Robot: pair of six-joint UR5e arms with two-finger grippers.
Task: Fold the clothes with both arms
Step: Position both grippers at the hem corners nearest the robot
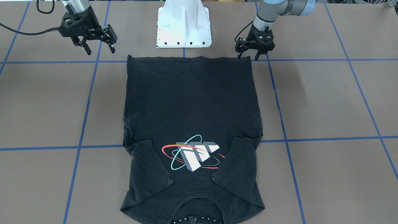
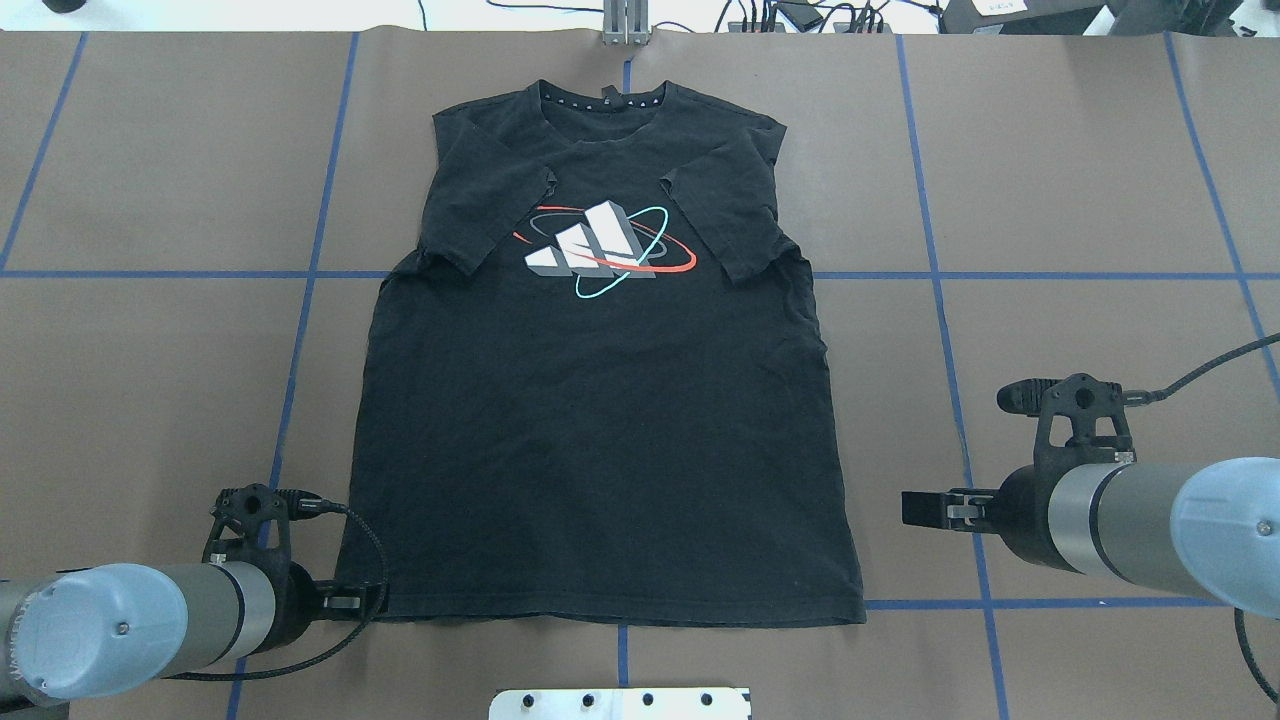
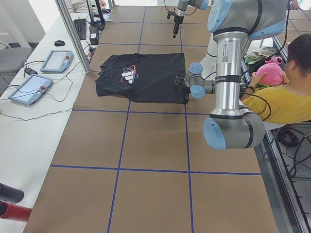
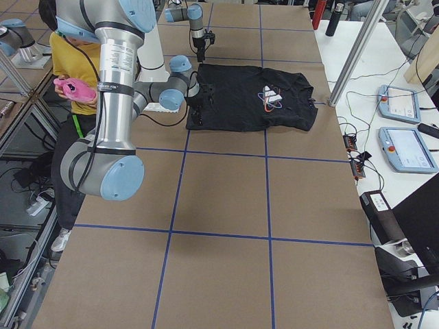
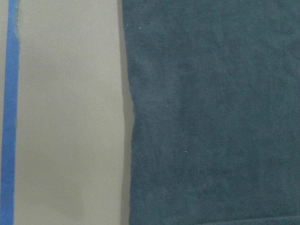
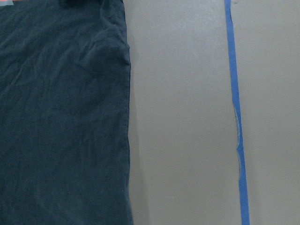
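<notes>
T-shirt (image 1: 189,102) may fold skewed: left pincer (image 1: 248,57), apart, sits at its hem corner; right pincer (image 1: 100,49), apart, hangs aside.

The black T-shirt (image 1: 189,102) is showing a white-and-grey block logo (image 1: 196,153) ringed in red and cyan, the brown table (image 1: 326,102) is carrying blue tape lines (image 1: 323,138) in a grid, and the grey left arm (image 2: 215,610) and right arm (image 2: 1120,520) are wearing light-blue joint caps (image 2: 1225,520).

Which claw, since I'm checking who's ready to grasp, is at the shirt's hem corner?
The left claw: it sits low at the hem corner of the shirt, open. The right claw hangs off to the side, apart from it.
</notes>
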